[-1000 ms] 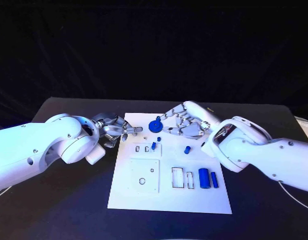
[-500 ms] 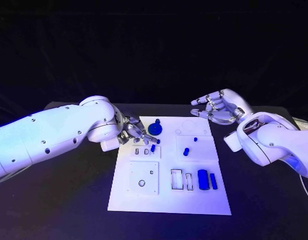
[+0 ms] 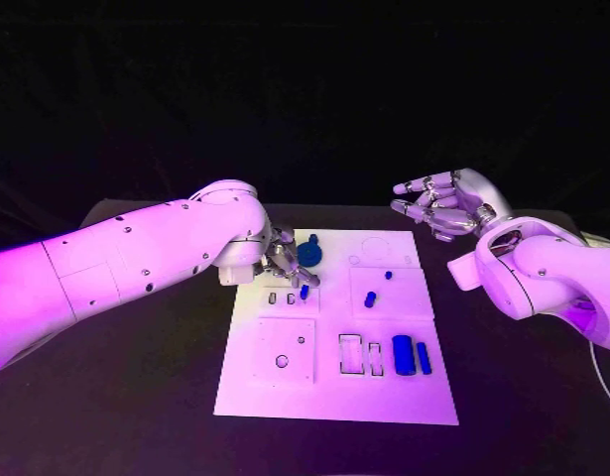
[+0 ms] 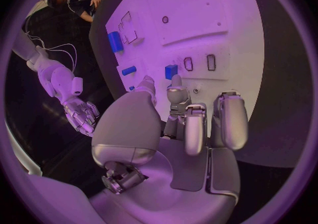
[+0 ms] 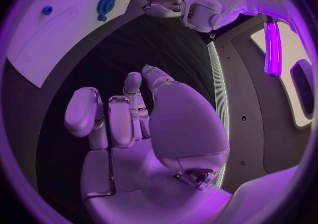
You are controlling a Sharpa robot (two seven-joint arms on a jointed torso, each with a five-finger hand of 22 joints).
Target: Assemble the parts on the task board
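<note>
Blue round part (image 3: pixel 309 253) sits near the task board (image 3: pixel 336 397)'s far-left corner, roughly 11 o'clock from board centre. Looks light, rigid, likely slick plastic; grab by the rim. Left hand (image 3: pixel 282 261) just beside it, fingers apart, holding nothing. Right hand (image 3: pixel 445 205) raised off-board at 1 o'clock, loosely curled, empty.

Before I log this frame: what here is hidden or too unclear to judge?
- Head view: the left hand lies mostly behind its own arm, so contact with the blue gear is unclear.
- Left wrist view: the palm hides the gear.
- Head view: the small blue pegs on the task board are too small to tell whether seated or loose.
- The right hand holds nothing.
</note>
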